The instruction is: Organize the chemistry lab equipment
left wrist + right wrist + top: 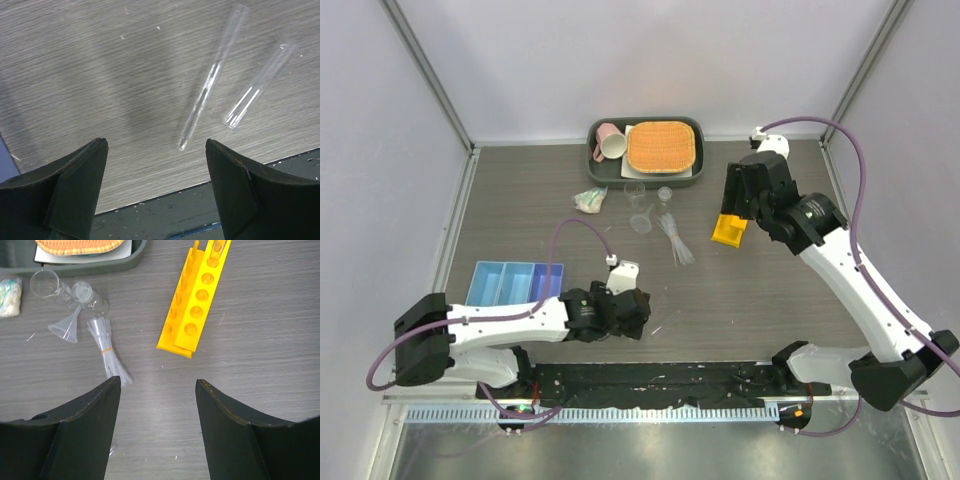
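My left gripper (156, 144) is open and empty low over the table's near edge. Two thin glass tubes (210, 82) (257, 85) lie on the wood just beyond its fingertips. My right gripper (158, 381) is open and empty above the table, a little short of the yellow tube rack (196, 299), also seen in the top view (730, 230). A banded bundle of clear pipettes (106, 347), a clear funnel (66, 329) and small clear beakers (47, 284) lie to the rack's left. The blue three-compartment tray (515, 282) sits at the left.
A dark tray (645, 178) at the back holds a pink mug (611, 141) and an orange woven mat (662, 146). A small wrapped packet (589, 200) lies left of the glassware. A black rail (650, 385) runs along the near edge.
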